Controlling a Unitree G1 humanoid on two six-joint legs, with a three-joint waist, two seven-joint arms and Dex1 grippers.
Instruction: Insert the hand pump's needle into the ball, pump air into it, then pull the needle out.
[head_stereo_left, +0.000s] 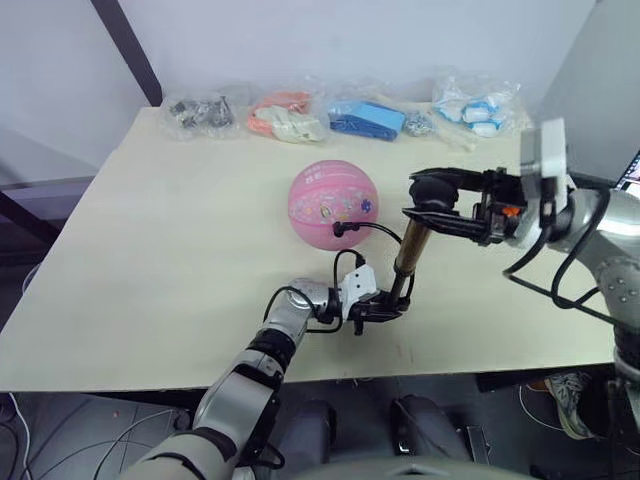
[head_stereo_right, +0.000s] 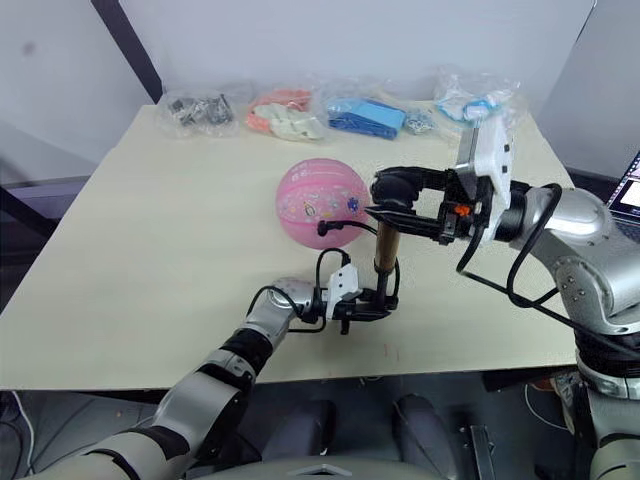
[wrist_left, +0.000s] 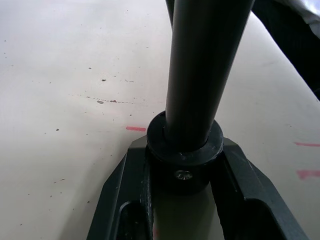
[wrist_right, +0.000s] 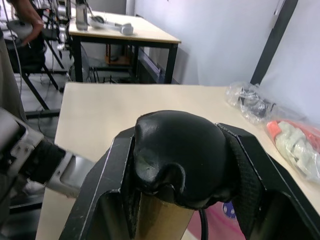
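Nearest us, our left gripper (head_stereo_left: 385, 308) is pinching the black base cap of the hand pump (head_stereo_left: 408, 258), which is standing upright on the table (head_stereo_left: 160, 250) near its front edge. Our right gripper (head_stereo_left: 428, 206) is closing its fingers around the pump's black T-handle (wrist_right: 180, 155) at the top. We are seeing the thin black hose (head_stereo_left: 372, 229) looping from the pump to the ball (head_stereo_left: 333, 204), which is resting just behind the pump. We cannot make out the needle itself. Plastic bags (head_stereo_left: 290, 115) are lying along the table's far edge.
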